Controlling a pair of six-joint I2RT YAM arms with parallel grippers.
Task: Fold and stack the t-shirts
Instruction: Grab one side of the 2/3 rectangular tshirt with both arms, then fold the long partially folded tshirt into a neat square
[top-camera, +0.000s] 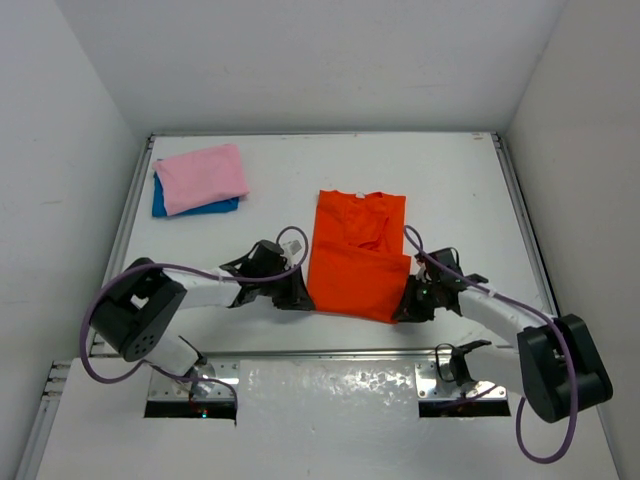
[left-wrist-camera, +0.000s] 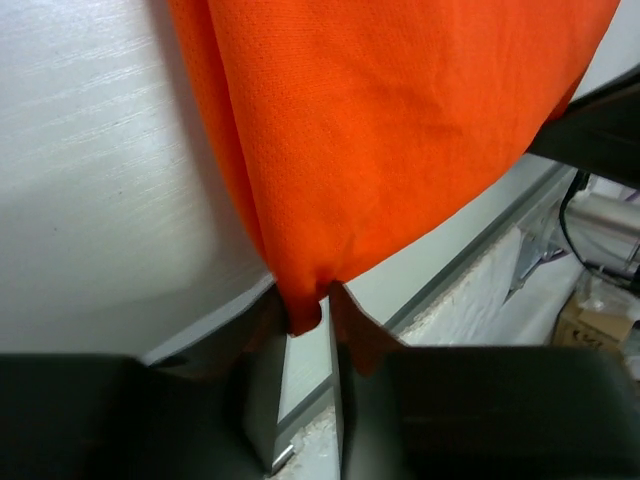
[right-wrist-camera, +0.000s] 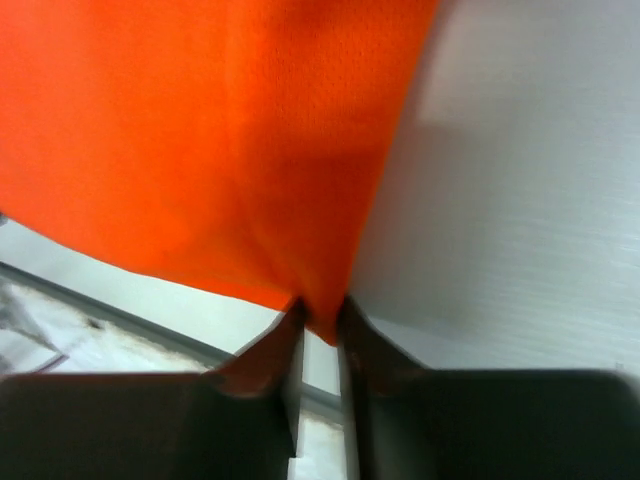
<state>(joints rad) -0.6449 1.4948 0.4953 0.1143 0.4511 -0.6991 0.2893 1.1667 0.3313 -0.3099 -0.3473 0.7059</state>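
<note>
My left jaws are pinched nearly closed on the near left corner of the orange-red t-shirt (top-camera: 358, 255), and my right jaws grip its near right corner the same way. The shirt lies mid-desk (top-camera: 470, 190), toward the near edge. The folded pink t-shirt (top-camera: 203, 177) rests on the blue t-shirt (top-camera: 162, 203) at the far left corner.

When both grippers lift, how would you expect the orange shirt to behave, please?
Probably floppy: the orange shirt puckers where the left gripper pinches its corner. It will likely sag between that and the right gripper, as only corners are held. The thin weave looks light.
</note>
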